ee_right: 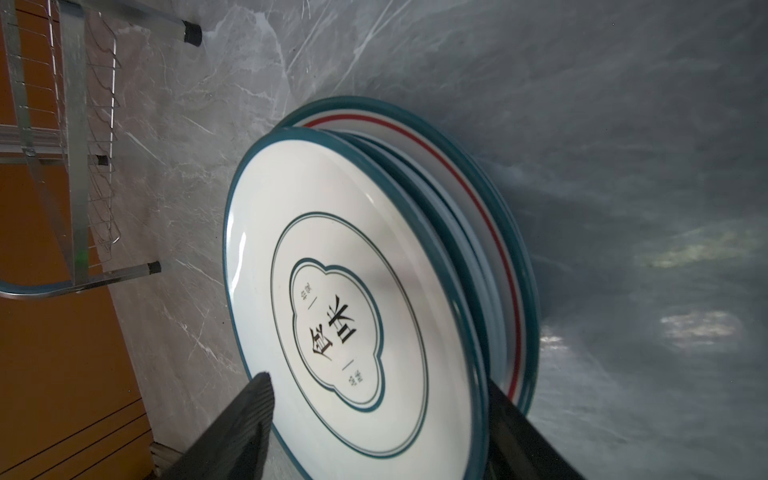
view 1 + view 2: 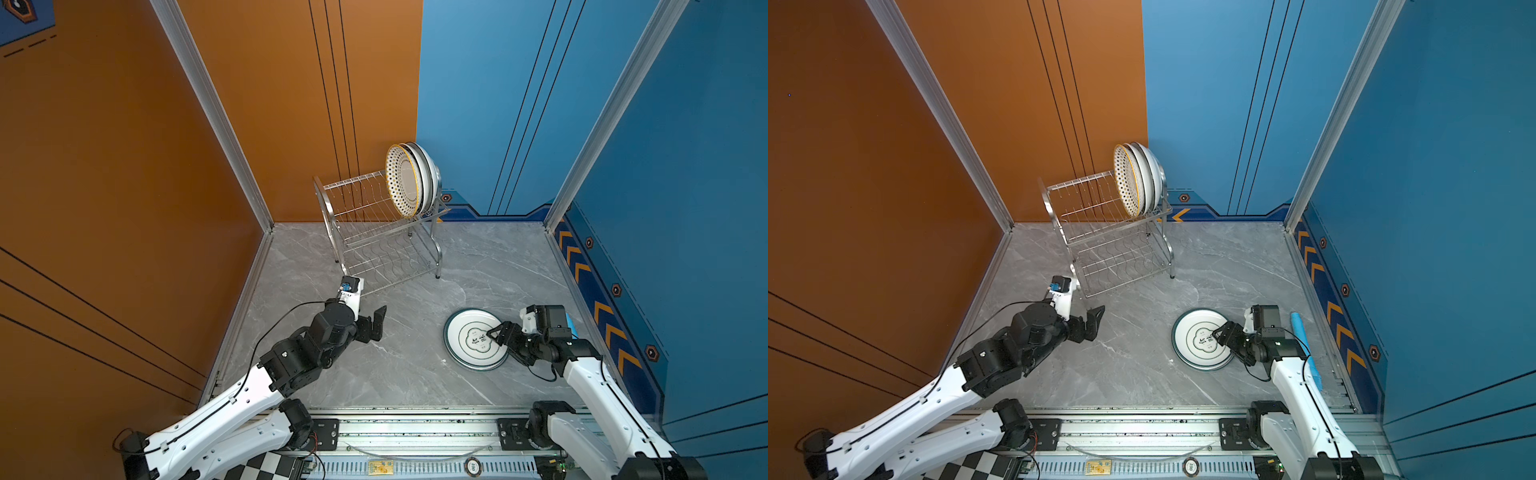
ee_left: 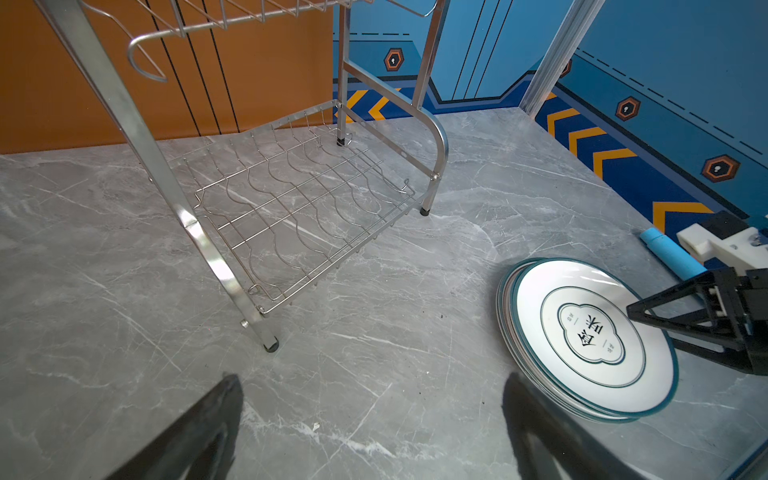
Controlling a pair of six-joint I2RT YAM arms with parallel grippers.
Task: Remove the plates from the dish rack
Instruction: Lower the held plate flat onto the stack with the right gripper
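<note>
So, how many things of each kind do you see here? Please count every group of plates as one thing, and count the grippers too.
dish rack: 1
groups of plates: 2 (upright plates on its top tier, flat stack of plates; single plates sit too close together to count)
blue tube: 1
grippers: 2 (left gripper, right gripper)
Total: 6

Legible markings in the scene.
Plate [image 1: 349,291]: black characters 食味 inside a clover outline, smaller ones unreadable; disc [image 2: 1191,465] on rail [image 2: 1142,432]: 100.
</note>
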